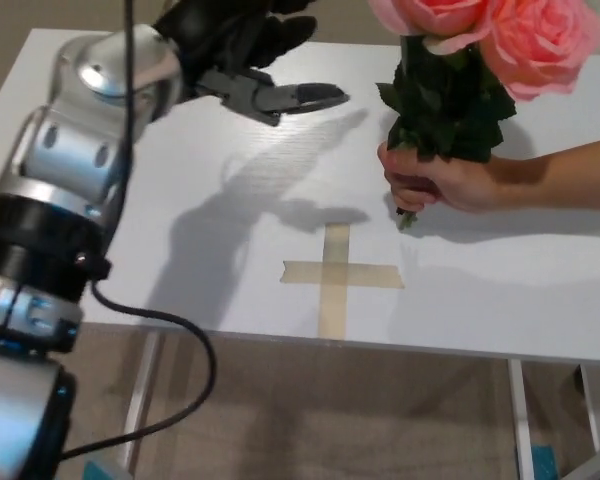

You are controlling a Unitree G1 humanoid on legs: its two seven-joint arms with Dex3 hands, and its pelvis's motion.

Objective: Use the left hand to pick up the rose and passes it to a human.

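Over the white table (130, 200), my left hand (245, 60) hangs empty, fingers loosely spread, well apart from the rose (460, 60), which a person's hand (430, 180) grips by the stem. I judge the risk small: swinging back could knock the blooms.

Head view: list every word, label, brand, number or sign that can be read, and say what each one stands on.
No readable text: no words, numbers or brand marks show anywhere.
The only mark is a plain cross of tape on the white table; it bears no writing.
The robot's left hand, its silver arm, the roses and the person's hand holding them show no labels.
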